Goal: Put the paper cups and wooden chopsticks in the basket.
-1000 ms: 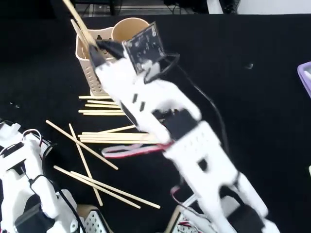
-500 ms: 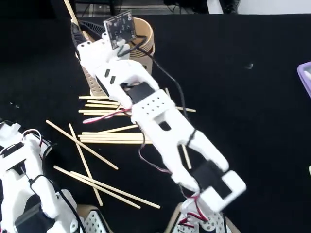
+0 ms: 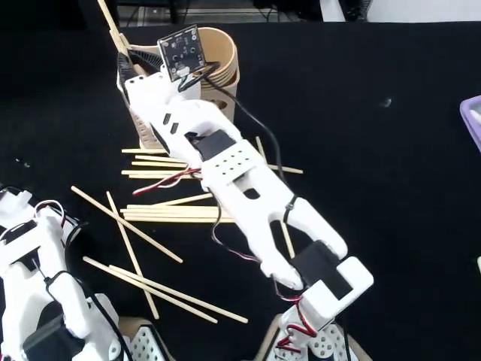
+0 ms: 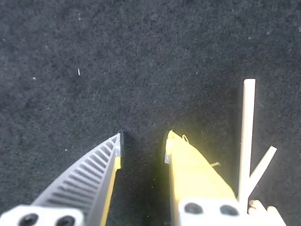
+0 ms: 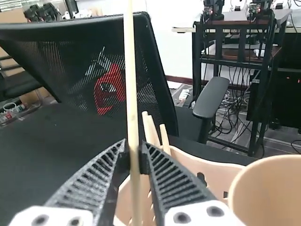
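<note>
My right arm [image 3: 240,188] hides most of the basket [image 3: 141,124] from above. Chopstick [image 5: 131,84] in my right pincer [image 5: 133,142] runs out of frame, ends unseen. Purple thing [image 3: 472,120], maybe a tray, cut off at the edge.

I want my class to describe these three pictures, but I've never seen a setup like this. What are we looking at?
Two robot arms sit at a black table. One picture looks down from above; the other two come from cameras on the arms' wrists. The right arm stretches to a basket; a cup stands in or beside it, I cannot tell which. The right pincer is shut on a chopstick, held upright at the basket. The left arm sits low, the left pincer open above the table. More chopsticks lie loose on the table.
</note>
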You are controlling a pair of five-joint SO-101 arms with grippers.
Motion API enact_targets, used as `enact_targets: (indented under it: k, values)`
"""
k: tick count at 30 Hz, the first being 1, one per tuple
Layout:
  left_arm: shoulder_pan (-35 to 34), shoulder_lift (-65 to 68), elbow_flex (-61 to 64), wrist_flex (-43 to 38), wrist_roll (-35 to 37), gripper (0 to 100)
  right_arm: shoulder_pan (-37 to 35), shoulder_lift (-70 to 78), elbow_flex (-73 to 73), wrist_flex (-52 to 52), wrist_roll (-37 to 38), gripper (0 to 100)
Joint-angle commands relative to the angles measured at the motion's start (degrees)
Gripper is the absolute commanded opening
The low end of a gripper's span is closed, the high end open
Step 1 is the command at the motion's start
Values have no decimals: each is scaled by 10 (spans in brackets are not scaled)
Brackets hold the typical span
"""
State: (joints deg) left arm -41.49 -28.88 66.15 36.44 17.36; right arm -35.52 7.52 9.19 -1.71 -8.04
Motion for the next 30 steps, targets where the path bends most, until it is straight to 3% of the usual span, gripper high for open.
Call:
enact_targets:
  k: [1, 13, 23, 27, 30]
  values:
    - [-3, -17, -2, -9, 4, 162, 14, -7, -4, -13, -4, 11]
    - [-3, -17, -2, -9, 4, 162, 12, -77, -6, 18, -5, 11]
    - [-2, -17, -2, -9, 4, 162, -36, -357, 71, 430, -2, 12]
    - [-2, -17, -2, -9, 4, 162, -38, -430, 153, 513, -2, 12]
    - [-2, -17, -2, -9, 4, 162, -38, -473, 249, 517, 0, 15]
